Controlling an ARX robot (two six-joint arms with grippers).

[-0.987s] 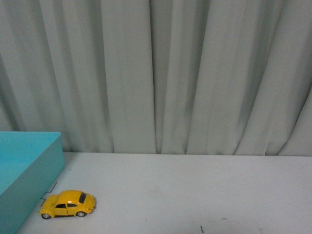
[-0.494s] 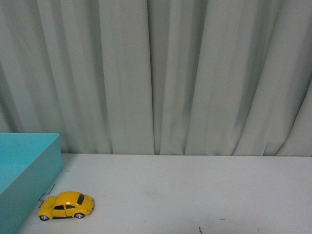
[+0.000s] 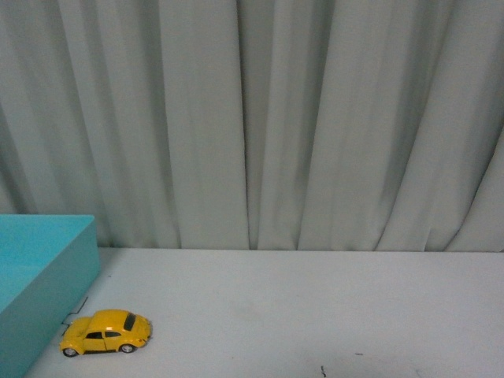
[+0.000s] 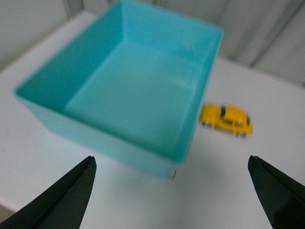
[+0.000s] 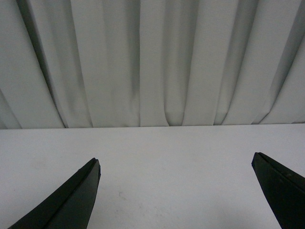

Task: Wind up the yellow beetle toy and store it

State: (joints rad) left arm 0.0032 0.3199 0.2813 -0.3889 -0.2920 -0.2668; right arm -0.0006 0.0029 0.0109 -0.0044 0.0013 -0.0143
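Front view: the yellow beetle toy (image 3: 106,331) stands upright on its wheels on the white surface (image 3: 315,307), at the 7 o'clock part of the view. The turquoise box (image 3: 47,276) lies at 9 o'clock from the toy. The toy is outside the box, just beside its side wall; whether the two touch cannot be told. A small dark mark (image 3: 322,370) sits on the surface at 3 o'clock from the toy, well apart from it. A grey pleated curtain (image 3: 276,118) closes off the far edge of the surface, at 12 o'clock.

Left wrist view: the left fingers (image 4: 66,195) are spread wide apart and grip nothing. Between them the view shows the open top of the box (image 4: 47,102), with the toy (image 4: 226,119) on the surface beside one box wall. The picture is slightly blurred.

Right wrist view: the right fingers (image 5: 71,195) are also spread wide apart and grip nothing. They hang over bare surface (image 5: 171,162) and face the curtain (image 5: 152,62).
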